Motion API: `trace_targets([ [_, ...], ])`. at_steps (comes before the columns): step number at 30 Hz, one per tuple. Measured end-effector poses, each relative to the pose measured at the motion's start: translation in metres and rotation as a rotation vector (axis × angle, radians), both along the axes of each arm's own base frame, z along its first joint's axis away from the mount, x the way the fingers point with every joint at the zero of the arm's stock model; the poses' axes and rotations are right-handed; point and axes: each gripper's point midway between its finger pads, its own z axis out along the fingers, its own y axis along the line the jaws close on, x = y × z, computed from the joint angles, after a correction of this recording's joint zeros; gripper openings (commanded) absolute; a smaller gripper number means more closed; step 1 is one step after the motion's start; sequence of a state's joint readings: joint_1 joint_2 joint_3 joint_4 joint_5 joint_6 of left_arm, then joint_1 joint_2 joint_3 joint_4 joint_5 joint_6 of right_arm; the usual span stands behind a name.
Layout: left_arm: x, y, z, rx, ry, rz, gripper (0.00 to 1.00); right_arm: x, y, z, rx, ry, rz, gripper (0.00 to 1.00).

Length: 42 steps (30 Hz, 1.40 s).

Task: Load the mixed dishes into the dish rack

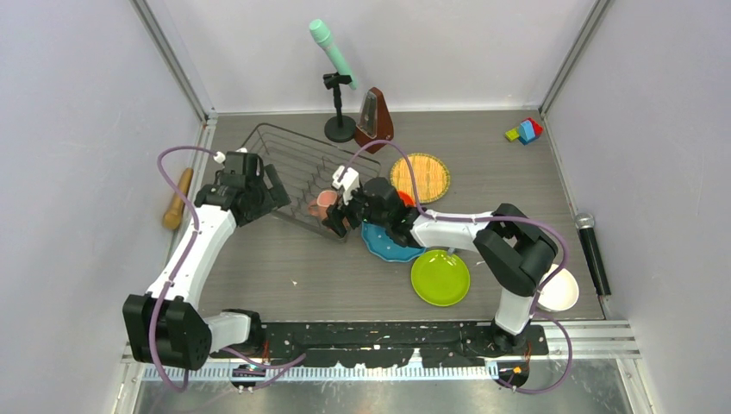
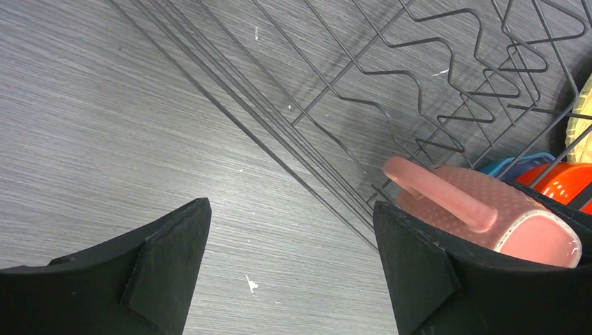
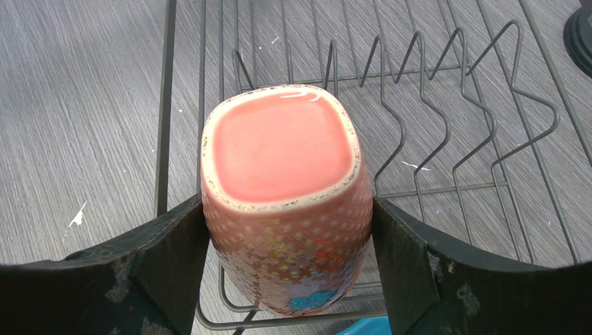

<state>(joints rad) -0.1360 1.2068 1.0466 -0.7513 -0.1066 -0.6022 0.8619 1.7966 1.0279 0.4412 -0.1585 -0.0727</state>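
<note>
Right gripper: The right gripper point(image 3: 290, 209) has its two black fingers pressed on both sides of the pinkish-tan mug point(image 3: 283, 150). It is holding the mug.
Mug: It is tipped over, with a flat pink end facing the wrist camera. Its handle point(image 2: 440, 199) sticks out to the side.
Where the mug is: It is over the dish rack point(image 1: 284, 151), at the side nearest the right arm. The prongs stand just past it. I cannot tell if the mug touches the wires yet.
Left gripper: The left gripper point(image 2: 291, 209) is wide apart with nothing in it. It hangs over the table just beside the other side of the rack.
Inside the rack: I see only bare wires and prongs, and the mug at the edge.
Waiting dishes: The blue white-dotted scalloped plate point(image 1: 388, 246) lies under the right arm. The lime-green plate point(image 1: 440, 278) is near it. The yellow woven-look plate point(image 1: 420, 177) is past the rack. The white bowl point(image 1: 560, 289) sits far right. A bit of the orange bowl point(image 1: 405, 200) peeks out by the arm.
Step now: I think the first dish, the mug, is being put in the rack.
Next move: The left gripper should come to the mug and take hold of it. Then the right fingers can let go and lift away without catching a wire.
</note>
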Motion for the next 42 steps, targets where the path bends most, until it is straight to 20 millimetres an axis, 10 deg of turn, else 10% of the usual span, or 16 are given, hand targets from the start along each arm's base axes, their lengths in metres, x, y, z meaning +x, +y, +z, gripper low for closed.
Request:
trace_targets([
  [19,0.019,-0.060,0.021,-0.263,-0.048,-0.207,0.70,0.000,0.001,0.007,0.092,-0.020,-0.021,0.00],
  [35,0.041,-0.083,-0.004,-0.490,0.085,0.020,0.70,0.001,-0.001,0.010,0.134,-0.044,-0.036,0.00],
  [42,0.042,-0.086,-0.016,-0.523,0.196,0.168,0.47,0.000,-0.001,0.010,0.127,-0.075,-0.026,0.00],
])
